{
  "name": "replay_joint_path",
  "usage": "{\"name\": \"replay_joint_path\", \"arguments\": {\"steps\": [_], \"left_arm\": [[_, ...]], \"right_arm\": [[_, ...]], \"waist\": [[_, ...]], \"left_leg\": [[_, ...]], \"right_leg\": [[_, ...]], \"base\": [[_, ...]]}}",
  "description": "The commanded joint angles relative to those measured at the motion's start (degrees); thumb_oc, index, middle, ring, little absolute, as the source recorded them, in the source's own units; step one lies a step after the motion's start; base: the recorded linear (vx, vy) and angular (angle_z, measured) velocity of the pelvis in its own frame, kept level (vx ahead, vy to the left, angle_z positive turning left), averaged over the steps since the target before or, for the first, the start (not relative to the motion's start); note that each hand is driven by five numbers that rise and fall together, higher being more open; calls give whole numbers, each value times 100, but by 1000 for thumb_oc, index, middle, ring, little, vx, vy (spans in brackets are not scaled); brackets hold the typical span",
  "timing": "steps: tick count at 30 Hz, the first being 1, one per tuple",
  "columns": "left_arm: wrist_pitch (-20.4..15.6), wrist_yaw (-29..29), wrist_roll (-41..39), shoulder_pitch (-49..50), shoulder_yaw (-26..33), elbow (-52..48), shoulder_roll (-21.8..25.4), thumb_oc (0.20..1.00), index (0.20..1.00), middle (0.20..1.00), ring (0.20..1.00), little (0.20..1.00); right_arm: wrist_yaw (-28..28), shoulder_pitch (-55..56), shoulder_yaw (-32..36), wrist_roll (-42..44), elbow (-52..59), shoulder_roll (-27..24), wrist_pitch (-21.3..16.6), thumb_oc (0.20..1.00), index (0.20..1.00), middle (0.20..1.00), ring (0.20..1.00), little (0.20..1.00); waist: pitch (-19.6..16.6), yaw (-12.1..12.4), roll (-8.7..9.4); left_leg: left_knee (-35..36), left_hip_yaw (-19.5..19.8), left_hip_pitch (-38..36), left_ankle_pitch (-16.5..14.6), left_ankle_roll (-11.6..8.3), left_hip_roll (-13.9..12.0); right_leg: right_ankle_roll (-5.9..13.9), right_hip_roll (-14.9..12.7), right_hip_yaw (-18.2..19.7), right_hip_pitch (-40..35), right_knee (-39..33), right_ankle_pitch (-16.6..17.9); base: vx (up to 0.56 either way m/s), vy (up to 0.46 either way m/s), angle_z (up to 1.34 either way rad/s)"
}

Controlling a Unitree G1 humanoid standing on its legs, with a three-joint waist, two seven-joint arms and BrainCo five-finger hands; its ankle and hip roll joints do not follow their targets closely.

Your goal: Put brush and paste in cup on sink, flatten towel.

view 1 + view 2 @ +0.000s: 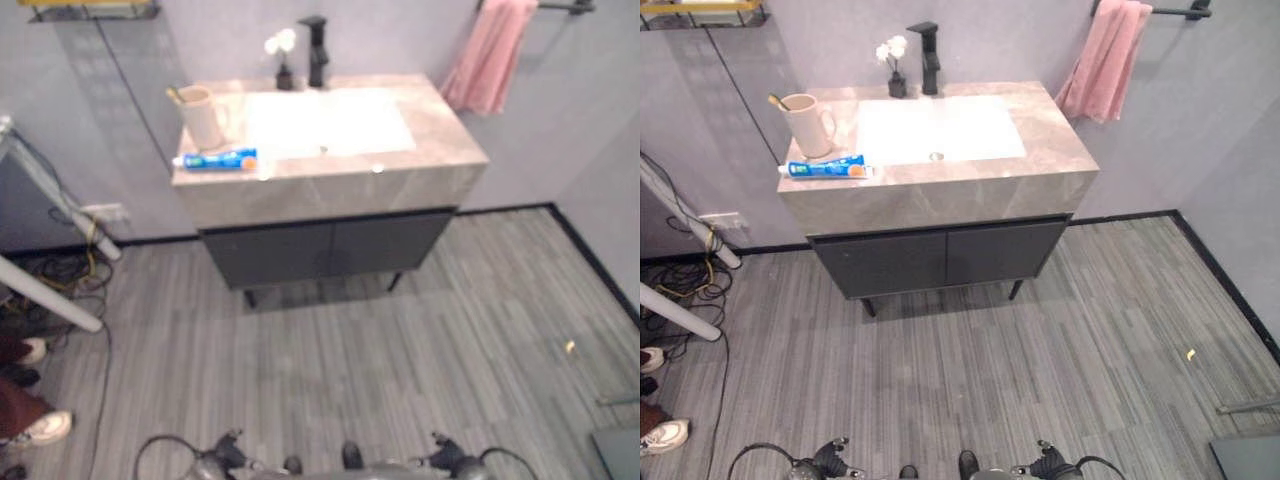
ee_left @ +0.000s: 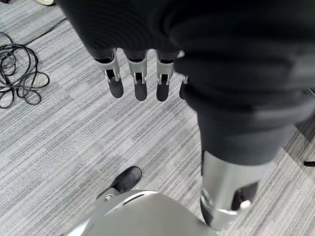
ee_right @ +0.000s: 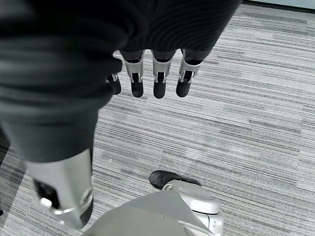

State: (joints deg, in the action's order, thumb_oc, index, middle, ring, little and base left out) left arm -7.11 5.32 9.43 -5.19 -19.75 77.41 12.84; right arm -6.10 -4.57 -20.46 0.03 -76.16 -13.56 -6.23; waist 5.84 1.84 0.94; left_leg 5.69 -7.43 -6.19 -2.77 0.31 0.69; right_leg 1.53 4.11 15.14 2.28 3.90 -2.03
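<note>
Brush in cup, paste lying flat on the table.

The brush is being held in the cup at the table's left end, with the paste lying just in front of it, by the sink. The towel is hanging bunched from a bar. The left robot hand and right robot hand are hanging released over the floor.

left hand | right hand | dark ribbed covers | silver fingers, dark tips
</note>
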Motion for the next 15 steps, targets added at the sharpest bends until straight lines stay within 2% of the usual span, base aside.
{"name": "replay_joint_path", "arguments": {"steps": [1,5,8,10,12,13,15], "left_arm": [[-95,-13,-31,-153,31,175,48,1000,1000,1000,1000,1000],[-68,-13,-40,-193,72,173,113,1000,1000,1000,1000,1000],[-44,20,-84,-214,146,186,163,1000,1000,1000,1000,1000],[-31,8,-93,-195,153,224,172,1000,1000,1000,1000,1000],[-27,4,-98,-171,173,272,175,1000,1000,1000,1000,1000],[-14,0,-138,-162,255,349,193,1000,1000,1000,1000,1000],[-22,15,-184,-197,336,353,235,1000,1000,1000,1000,1000]], "right_arm": [[34,-137,141,136,-79,11,16,1000,1000,1000,1000,1000],[50,-194,196,162,-188,29,68,1000,1000,1000,1000,1000],[37,-220,252,200,-84,33,52,1000,1000,1000,1000,1000],[10,-185,320,273,-64,12,34,1000,1000,1000,1000,1000],[10,-158,371,319,-61,-10,31,1000,1000,1000,1000,1000],[8,-134,315,213,-48,-68,32,1000,1000,1000,1000,1000],[0,-152,128,-74,123,-143,20,1000,1000,1000,1000,1000]], "waist": [[-104,-1,-98],[-59,13,-128],[42,-41,-139],[51,-125,-155],[33,-175,-160],[54,-200,-117],[196,-233,-19]], "left_leg": [[-116,-49,83,-107,239,515],[-145,-47,67,-156,314,519],[-183,-98,27,-220,328,481],[-211,-101,-60,-285,321,500],[-182,-108,-142,-320,316,542],[-234,-79,-235,-424,314,672],[-418,-61,-315,-580,286,760]], "right_leg": [[506,419,515,118,546,-54],[657,443,479,354,1043,-150],[870,417,220,739,1741,-120],[917,422,86,970,2068,-39],[866,418,68,1080,1921,10],[809,329,37,1331,1438,348],[958,150,-50,1701,838,793]], "base": [[3,84,-4],[-13,82,-9],[-13,64,-6],[52,70,4],[129,92,17],[185,79,10],[163,0,-6]]}}
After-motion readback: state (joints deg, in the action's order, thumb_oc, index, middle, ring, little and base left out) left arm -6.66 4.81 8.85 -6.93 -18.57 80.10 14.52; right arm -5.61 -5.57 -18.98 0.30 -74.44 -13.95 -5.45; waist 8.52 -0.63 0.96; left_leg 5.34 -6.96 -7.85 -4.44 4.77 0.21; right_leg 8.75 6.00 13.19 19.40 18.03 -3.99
